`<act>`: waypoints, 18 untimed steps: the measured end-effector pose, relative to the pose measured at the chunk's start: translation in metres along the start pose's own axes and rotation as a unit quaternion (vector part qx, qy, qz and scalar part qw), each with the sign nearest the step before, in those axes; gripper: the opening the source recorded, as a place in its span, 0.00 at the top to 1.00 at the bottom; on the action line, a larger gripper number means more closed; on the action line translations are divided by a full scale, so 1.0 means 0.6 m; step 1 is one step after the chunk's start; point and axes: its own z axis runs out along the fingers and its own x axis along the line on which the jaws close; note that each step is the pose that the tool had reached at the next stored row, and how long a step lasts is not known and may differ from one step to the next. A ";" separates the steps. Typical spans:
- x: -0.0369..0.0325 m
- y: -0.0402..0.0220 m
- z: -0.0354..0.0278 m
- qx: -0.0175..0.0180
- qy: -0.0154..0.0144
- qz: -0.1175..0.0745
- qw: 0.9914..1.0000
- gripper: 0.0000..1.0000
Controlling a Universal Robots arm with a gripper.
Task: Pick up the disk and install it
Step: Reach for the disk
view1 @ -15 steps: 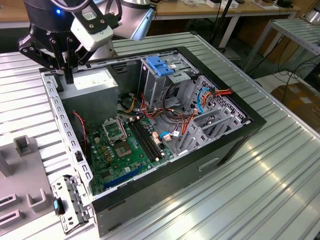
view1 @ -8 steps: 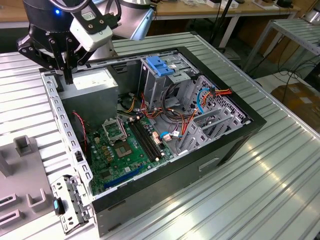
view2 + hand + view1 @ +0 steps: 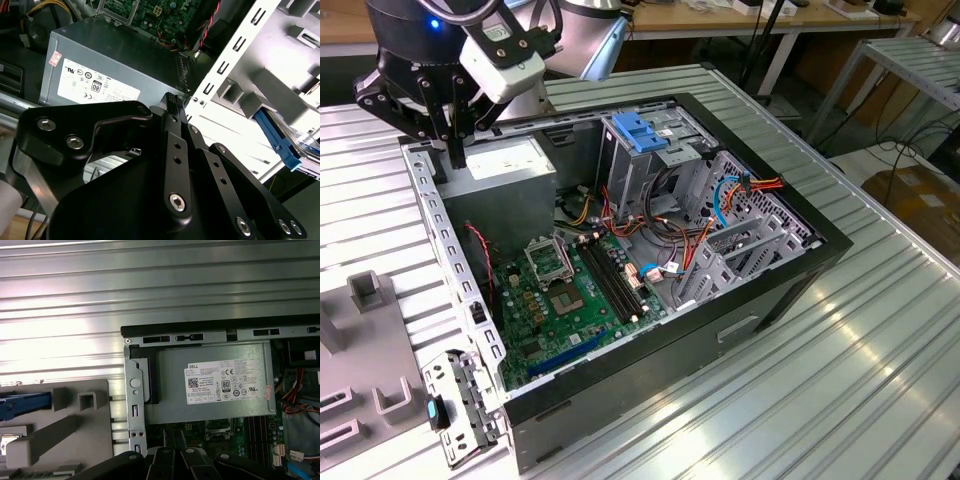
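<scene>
Where the exterior view's left edge cuts it off, a matte grey moulded fixture (image 3: pixel 365 300) with blocky upright pegs lies on the ribbed aluminium table (image 3: pixel 880 330), just beside the open computer case (image 3: pixel 650 370). The disk (image 3: pixel 22 406) sits in this fixture, outside the case. In the first wrist view it shows as a blue plastic rail with a patch of pale label near it, and in the second wrist view as a long blue rail (image 3: pixel 277 137). How it lies cannot be told.

Further right stands the case's slotted sheet-metal wall (image 3: pixel 440 230). Above it the black gripper (image 3: pixel 455 150) hangs with its ribbed fingertips drawn together on nothing, apart from the disk. The tips are over the edge of the boxy grey power supply (image 3: pixel 505 170), which carries a white sticker. The glossy green motherboard (image 3: pixel 570 290) comes next on the case floor. Then comes the bare steel drive cage (image 3: pixel 660 170), capped by a blue plastic bracket (image 3: pixel 640 130). Red, orange and blue cables (image 3: pixel 720 200) trail past it.
</scene>
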 end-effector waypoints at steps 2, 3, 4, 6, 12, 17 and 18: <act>0.002 0.000 0.000 0.000 0.000 0.000 1.000 0.89; 0.005 0.000 0.000 0.000 0.000 0.000 1.000 0.89; 0.006 0.000 0.000 0.000 0.000 0.000 1.000 0.89; 0.009 0.000 0.000 0.000 0.000 0.000 1.000 0.89; 0.015 0.000 0.000 0.000 0.000 0.000 1.000 0.89; 0.022 -0.001 0.001 0.000 0.000 0.000 1.000 0.89; 0.023 -0.001 0.001 0.000 0.000 0.000 1.000 0.89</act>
